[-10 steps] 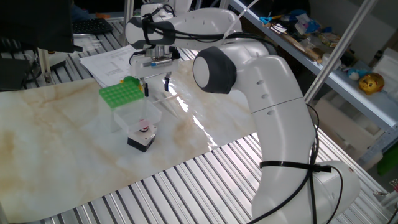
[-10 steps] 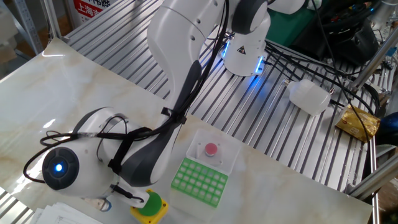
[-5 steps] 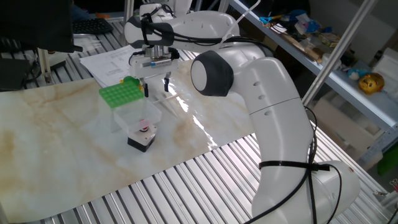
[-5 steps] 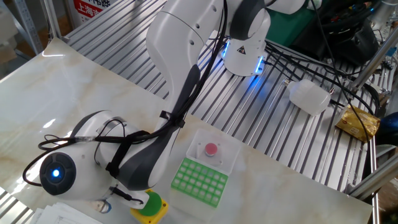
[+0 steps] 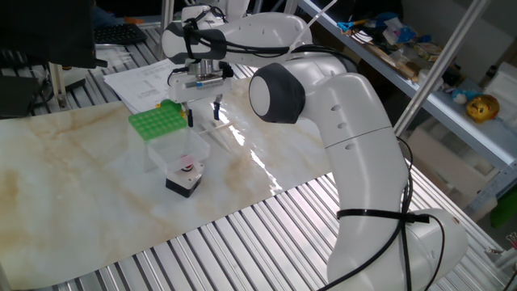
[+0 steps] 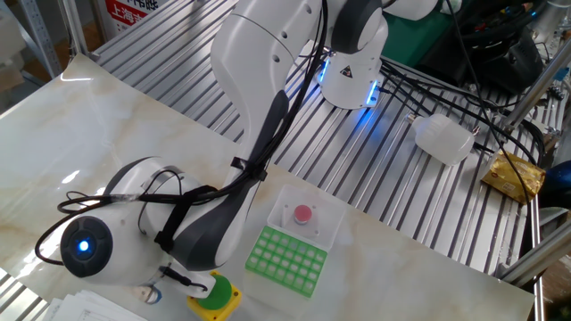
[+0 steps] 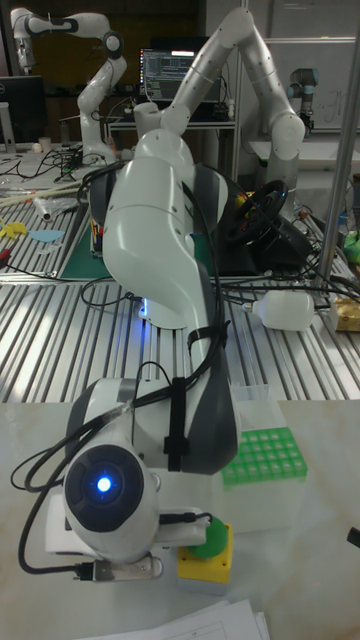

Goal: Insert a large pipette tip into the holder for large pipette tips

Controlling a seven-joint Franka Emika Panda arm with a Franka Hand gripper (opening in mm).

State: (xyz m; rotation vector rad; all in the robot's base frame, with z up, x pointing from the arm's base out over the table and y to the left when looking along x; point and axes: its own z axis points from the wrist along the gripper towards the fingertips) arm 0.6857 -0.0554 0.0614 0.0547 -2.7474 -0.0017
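Observation:
The holder for large pipette tips, a bright green rack point(image 5: 157, 122) with a grid of holes, stands on the marble table top; it also shows as the green rack point(image 6: 287, 259) and green rack point(image 7: 262, 455). My gripper point(image 5: 203, 111) hangs pointing down just right of the rack's far end, close above the table. Its two dark fingertips stand apart, and I see nothing between them. In the other fixed view and the tall view the wrist hides the fingers. No large pipette tip can be made out in any view.
A small black box with a red button point(image 5: 184, 178) sits in front of a clear plastic box point(image 5: 175, 149) beside the rack. A green-and-yellow knob point(image 6: 217, 292) lies by the wrist. Papers point(image 5: 145, 79) lie behind. The marble sheet ends on a ribbed metal table point(image 5: 202, 242).

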